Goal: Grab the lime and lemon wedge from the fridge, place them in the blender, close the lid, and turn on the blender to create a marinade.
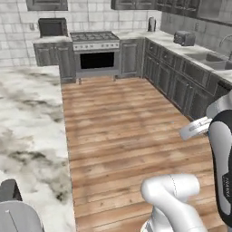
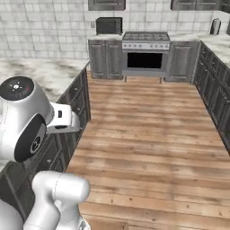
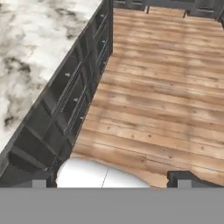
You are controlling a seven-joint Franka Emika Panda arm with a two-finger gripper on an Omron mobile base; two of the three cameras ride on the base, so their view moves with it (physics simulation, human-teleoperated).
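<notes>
The gripper [image 3: 111,180] hung with jaws wide apart, holding nothing, above the wooden floor [image 3: 166,87] beside the marble bench [image 3: 30,57].

Marble counter [image 1: 27,118] fills left of left base view; dark object with pale rounded body [image 1: 13,206] at its lower-left corner. Wood floor [image 1: 122,131] centre.

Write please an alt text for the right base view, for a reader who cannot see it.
The white robot arm rises at lower left beside a marble-topped island with dark drawers. Beyond a bare wooden floor, a steel stove stands between dark cabinets, with a black microwave on the counter.
</notes>
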